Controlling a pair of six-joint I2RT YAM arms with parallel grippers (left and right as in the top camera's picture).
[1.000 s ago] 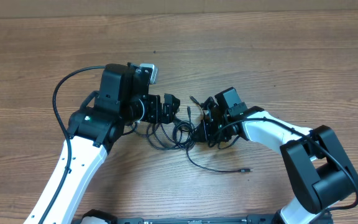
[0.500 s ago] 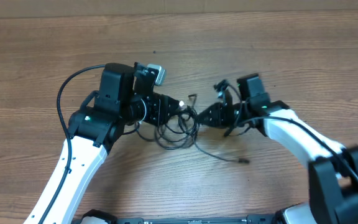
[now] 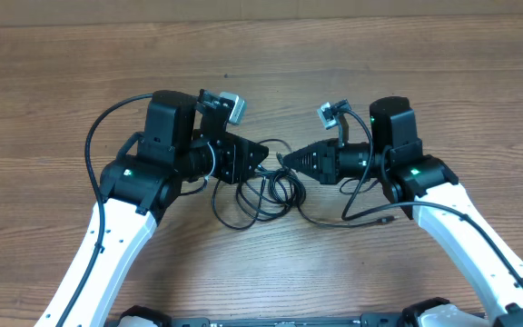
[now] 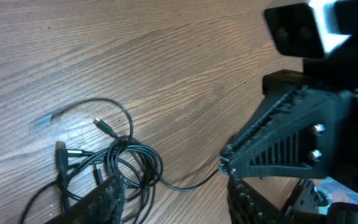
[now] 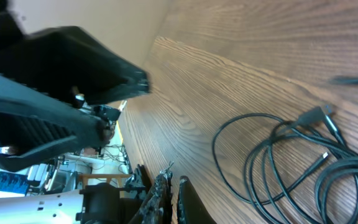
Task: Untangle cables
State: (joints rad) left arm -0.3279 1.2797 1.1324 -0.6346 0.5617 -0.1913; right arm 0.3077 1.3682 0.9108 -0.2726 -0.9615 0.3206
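Wood-grain table (image 3: 425, 54) fills the overhead view, and we see the two claws nose to nose near its middle. The left claw (image 3: 252, 156) points toward 3 o'clock and the right claw (image 3: 291, 162) toward 9 o'clock, their tips close but apart. The cables (image 3: 260, 193) lie in a loose black coil on the table at 6 o'clock from that gap, just beside both tips. One strand leaves the coil toward 3 o'clock and ends in a small plug (image 3: 389, 218), at 4 o'clock from the right claw.

From the left wrist we find the left claw (image 4: 176, 193) with its jaws apart and bare wood between them, crossed by a single strand. The cables (image 4: 132, 158) sit at 8 o'clock in this view, bunched against one jaw and looping out toward 11 o'clock. The strand runs toward 3 o'clock, straight to the tip of the right claw (image 4: 225, 167), whose jaws are pressed together in front of it.

From the right wrist we see the right claw (image 5: 169, 186) at 6 o'clock, jaws together; we cannot make out any strand between them here. The cables (image 5: 278, 162) loop across the wood at 4 o'clock, and the left claw (image 5: 129, 99) fills 9 to 10 o'clock, jaws parted.
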